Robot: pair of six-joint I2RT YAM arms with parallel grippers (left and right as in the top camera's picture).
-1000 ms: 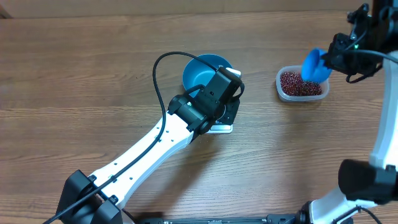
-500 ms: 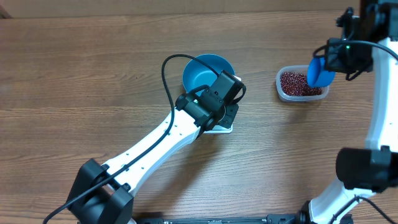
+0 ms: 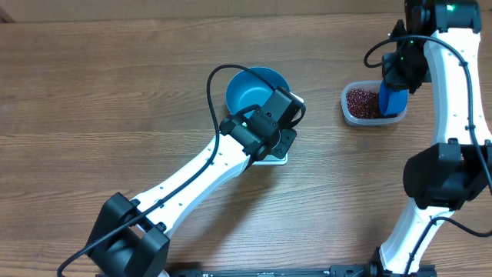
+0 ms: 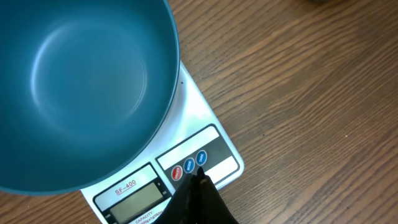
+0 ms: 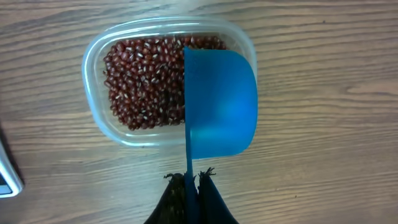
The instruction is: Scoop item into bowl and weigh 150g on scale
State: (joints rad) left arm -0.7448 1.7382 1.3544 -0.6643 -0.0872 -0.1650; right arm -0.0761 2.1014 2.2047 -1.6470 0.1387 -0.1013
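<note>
I grip scoop (image 5: 221, 106) handle tight in right gripper (image 5: 189, 183), scoop over tub (image 5: 99, 127) right half, beans (image 5: 143, 81) toward tub's left; left gripper (image 4: 199, 183) closed, empty

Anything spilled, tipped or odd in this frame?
Nothing stands out. The beans all lie inside the clear tub, none on the table. The empty bowl sits upright on the scale, overhanging it. The right gripper holds the scoop at the tub; the shut left gripper points at the scale's buttons.
</note>
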